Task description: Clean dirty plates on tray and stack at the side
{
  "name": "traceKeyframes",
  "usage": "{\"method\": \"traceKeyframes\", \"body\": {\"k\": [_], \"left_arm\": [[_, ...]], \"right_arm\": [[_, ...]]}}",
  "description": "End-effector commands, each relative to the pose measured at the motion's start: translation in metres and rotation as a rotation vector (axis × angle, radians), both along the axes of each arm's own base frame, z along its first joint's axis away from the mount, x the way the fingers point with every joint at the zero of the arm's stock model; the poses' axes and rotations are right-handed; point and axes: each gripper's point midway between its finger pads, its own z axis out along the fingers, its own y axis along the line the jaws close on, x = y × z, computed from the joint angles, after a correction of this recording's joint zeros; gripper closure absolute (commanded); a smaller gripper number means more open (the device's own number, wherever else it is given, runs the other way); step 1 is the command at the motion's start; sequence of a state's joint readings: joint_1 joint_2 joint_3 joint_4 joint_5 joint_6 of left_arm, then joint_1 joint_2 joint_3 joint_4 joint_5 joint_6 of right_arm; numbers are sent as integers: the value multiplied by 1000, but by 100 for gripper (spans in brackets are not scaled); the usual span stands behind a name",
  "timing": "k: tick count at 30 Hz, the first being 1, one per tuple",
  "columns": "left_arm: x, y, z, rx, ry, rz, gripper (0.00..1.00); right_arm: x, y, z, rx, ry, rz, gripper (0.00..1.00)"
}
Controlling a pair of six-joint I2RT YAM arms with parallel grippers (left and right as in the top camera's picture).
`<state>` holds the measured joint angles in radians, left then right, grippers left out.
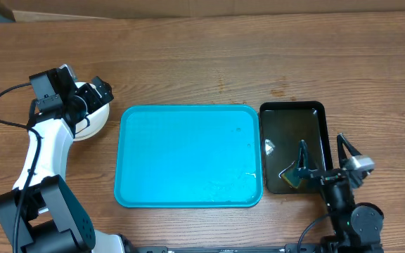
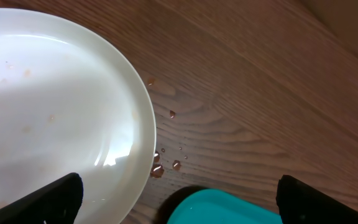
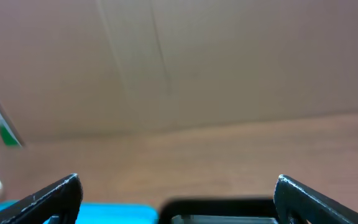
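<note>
The turquoise tray (image 1: 188,156) lies at the table's centre with nothing on it; its corner (image 2: 229,208) shows in the left wrist view. A white plate (image 1: 95,121) rests on the table left of the tray, partly hidden under my left arm. It fills the left of the left wrist view (image 2: 55,106) and carries faint brown specks. My left gripper (image 1: 86,88) (image 2: 179,186) hovers open above the plate's edge, holding nothing. At the front right, my right gripper (image 1: 323,149) (image 3: 178,186) stands open and empty by the black tray.
A glossy black tray (image 1: 316,112) sits right of the turquoise one, with a small yellow-and-dark sponge-like piece (image 1: 292,177) in its near end. Water drops (image 2: 166,158) lie on the wood beside the plate. Cardboard lines the table's far edge (image 1: 188,8).
</note>
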<state>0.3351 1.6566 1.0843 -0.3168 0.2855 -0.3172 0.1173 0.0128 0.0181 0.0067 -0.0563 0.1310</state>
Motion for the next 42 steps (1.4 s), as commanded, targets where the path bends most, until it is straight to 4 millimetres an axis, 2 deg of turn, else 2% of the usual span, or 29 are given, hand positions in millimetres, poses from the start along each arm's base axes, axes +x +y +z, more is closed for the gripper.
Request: {"method": "traceKeyframes", "body": {"k": [1,5,8,42], "left_arm": [[-1,-4,-5,0,7,-24,0],[-1,-4,-5,0,7,-24,0],[-1,-4,-5,0,7,-24,0],[-1,-4,-5,0,7,-24,0]], "right_arm": [[0,0,-21,-175,42,-2,0],[1,-1,-24,-310,29,-12,0],[1,-1,-24,-345,22,-13,0],[1,-1,-24,-315,27,-10,0]]}}
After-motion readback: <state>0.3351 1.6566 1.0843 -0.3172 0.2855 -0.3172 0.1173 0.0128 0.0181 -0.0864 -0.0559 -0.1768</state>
